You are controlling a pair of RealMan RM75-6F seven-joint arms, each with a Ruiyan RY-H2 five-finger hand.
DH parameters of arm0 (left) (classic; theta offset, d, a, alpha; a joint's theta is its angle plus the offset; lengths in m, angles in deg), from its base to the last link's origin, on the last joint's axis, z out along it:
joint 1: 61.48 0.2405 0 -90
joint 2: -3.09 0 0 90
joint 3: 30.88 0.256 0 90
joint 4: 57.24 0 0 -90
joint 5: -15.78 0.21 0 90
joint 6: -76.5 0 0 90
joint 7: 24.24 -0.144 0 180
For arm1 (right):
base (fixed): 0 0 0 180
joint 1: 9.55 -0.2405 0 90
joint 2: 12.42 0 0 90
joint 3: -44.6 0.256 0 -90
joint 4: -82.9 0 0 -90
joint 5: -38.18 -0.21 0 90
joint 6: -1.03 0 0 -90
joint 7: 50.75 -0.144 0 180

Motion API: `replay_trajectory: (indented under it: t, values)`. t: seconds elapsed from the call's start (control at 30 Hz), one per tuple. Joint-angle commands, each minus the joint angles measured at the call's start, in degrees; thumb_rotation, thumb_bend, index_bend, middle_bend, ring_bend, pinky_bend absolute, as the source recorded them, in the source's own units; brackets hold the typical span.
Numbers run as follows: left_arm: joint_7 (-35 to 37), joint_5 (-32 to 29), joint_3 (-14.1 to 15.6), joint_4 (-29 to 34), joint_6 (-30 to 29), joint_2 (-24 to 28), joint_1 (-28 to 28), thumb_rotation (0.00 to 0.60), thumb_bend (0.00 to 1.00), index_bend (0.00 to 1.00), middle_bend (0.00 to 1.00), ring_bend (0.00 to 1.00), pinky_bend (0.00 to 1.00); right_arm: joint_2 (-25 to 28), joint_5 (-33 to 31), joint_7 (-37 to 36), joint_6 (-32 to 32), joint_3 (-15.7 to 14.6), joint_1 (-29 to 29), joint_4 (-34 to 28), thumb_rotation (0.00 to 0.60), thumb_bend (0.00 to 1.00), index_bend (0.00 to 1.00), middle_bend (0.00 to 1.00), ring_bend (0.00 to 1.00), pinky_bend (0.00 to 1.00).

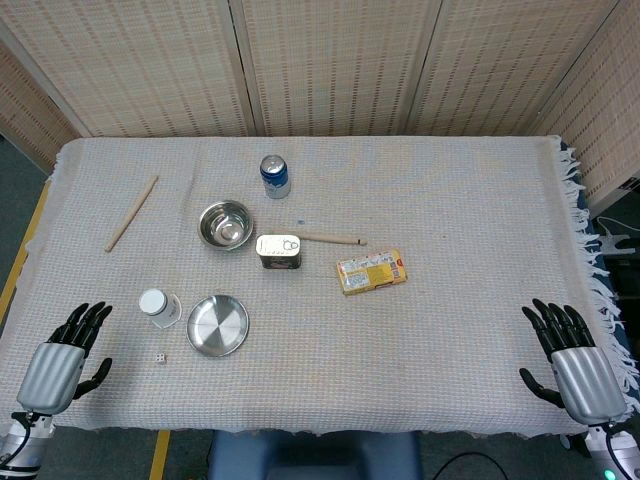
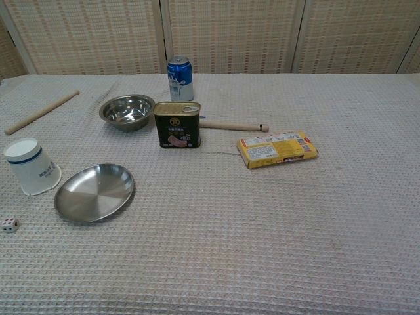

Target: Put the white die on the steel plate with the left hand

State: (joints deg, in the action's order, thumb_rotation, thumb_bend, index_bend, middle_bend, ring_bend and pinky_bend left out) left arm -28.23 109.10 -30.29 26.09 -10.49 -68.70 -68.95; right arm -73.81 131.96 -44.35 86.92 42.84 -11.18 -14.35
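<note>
The left hand (image 1: pixel 55 362) hovers open at the near table edge, holding nothing. The white die (image 1: pixel 160 357) lies on the cloth just beside it, near the steel plate (image 1: pixel 217 325) but not on it. Nothing is done yet: grasping, carrying and placing all remain.

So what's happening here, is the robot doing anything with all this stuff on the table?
Not yet. Both hands hover open at the near edge of the table, the left hand and the right hand, holding nothing. The job is to put the white die on the steel plate with the left hand. The die lies on the cloth just beside the plate, near a white cup, untouched. A steel bowl, cans and a yellow packet sit further back.
</note>
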Motion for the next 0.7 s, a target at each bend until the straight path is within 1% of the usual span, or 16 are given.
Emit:
replay_trajectory:
  t: [0.03, 0.2, 0.23, 0.3, 0.33, 0.37, 0.4, 0.43, 0.5, 0.57, 0.67, 0.7]
  values:
    - [-0.2, -0.1, 0.1, 0.1, 0.3, -0.1, -0.1, 0.6, 0.36, 0.0, 0.05, 0.04, 0.3, 0.1, 0.1, -0.2, 0.1, 0.1, 0.0, -0.1, 0.566, 0.17, 0.0, 0.0, 0.0, 0.0]
    - [-0.7, 0.4, 0.3, 0.0, 0.5, -0.4, -0.2, 0.6, 0.36, 0.0, 0.05, 0.04, 0.3, 0.1, 0.1, -0.2, 0.6, 0.2, 0.2, 0.0, 0.566, 0.17, 0.0, 0.0, 0.0, 0.0]
    - [-1.0, 0.6, 0.4, -0.2, 0.4, -0.6, -0.1, 0.6, 0.36, 0.0, 0.07, 0.05, 0.31, 0.1, 0.2, -0.2, 0.6, 0.1, 0.2, 0.0, 0.565, 0.17, 0.0, 0.0, 0.0, 0.0]
    - [-1.7, 0.9, 0.7, -0.8, 0.2, -1.2, 0.1, 0.6, 0.36, 0.0, 0.15, 0.13, 0.37, 0.1, 0.4, -0.1, 0.7, 0.1, 0.2, -0.1, 0.566, 0.17, 0.0, 0.0, 0.0, 0.0]
    - [-2.2, 1.2, 1.0, -1.2, 0.2, -1.5, 0.2, 0.6, 0.37, 0.01, 0.24, 0.22, 0.45, 0.1, 0.4, -0.1, 0.7, 0.1, 0.2, 0.0, 0.565, 0.17, 0.0, 0.0, 0.0, 0.0]
    - [-2.4, 1.6, 1.5, -1.8, 0.3, -2.0, 0.3, 0.6, 0.37, 0.04, 0.37, 0.34, 0.55, 0.1, 0.3, -0.1, 0.6, 0.0, 0.2, 0.0, 0.565, 0.17, 0.0, 0.0, 0.0, 0.0]
    - [-2.4, 1.9, 1.9, -2.2, 0.6, -2.4, 0.3, 0.6, 0.37, 0.07, 0.46, 0.42, 0.62, 0.1, 0.3, -0.1, 0.5, 0.1, 0.2, 0.0, 0.566, 0.17, 0.0, 0.0, 0.0, 0.0]
    - [-2.3, 2.2, 2.5, -2.7, 1.3, -2.9, 0.2, 0.6, 0.37, 0.13, 0.59, 0.54, 0.71, 0.1, 0.3, 0.0, 0.5, 0.1, 0.2, 0.0, 0.567, 0.17, 0.0, 0.0, 0.0, 0.0]
    - [-2.5, 2.6, 3.0, -3.8, 2.2, -3.9, -0.1, 0.6, 0.37, 0.25, 0.78, 0.7, 0.83, 0.0, 0.3, 0.0, 0.5, 0.1, 0.2, -0.1, 0.566, 0.17, 0.0, 0.0, 0.0, 0.0]
    - [-3.4, 2.7, 3.3, -5.3, 3.3, -5.4, -0.3, 0.6, 0.37, 0.3, 0.89, 0.79, 0.88, 0.0, 0.2, 0.1, 0.6, 0.2, 0.2, -0.1, 0.565, 0.17, 0.0, 0.0, 0.0, 0.0]
    - [-3.8, 2.5, 3.6, -6.9, 4.7, -7.7, -0.7, 0.6, 0.37, 0.32, 0.97, 0.86, 0.93, 0.0, 0.3, 0.1, 0.8, 0.2, 0.3, -0.2, 0.565, 0.17, 0.0, 0.0, 0.0, 0.0]
    - [-3.4, 2.5, 3.7, -7.4, 5.0, -8.2, -0.8, 0.6, 0.37, 0.32, 0.98, 0.88, 0.94, 0.0, 0.3, 0.2, 0.9, 0.3, 0.3, -0.2, 0.565, 0.17, 0.0, 0.0, 0.0, 0.0]
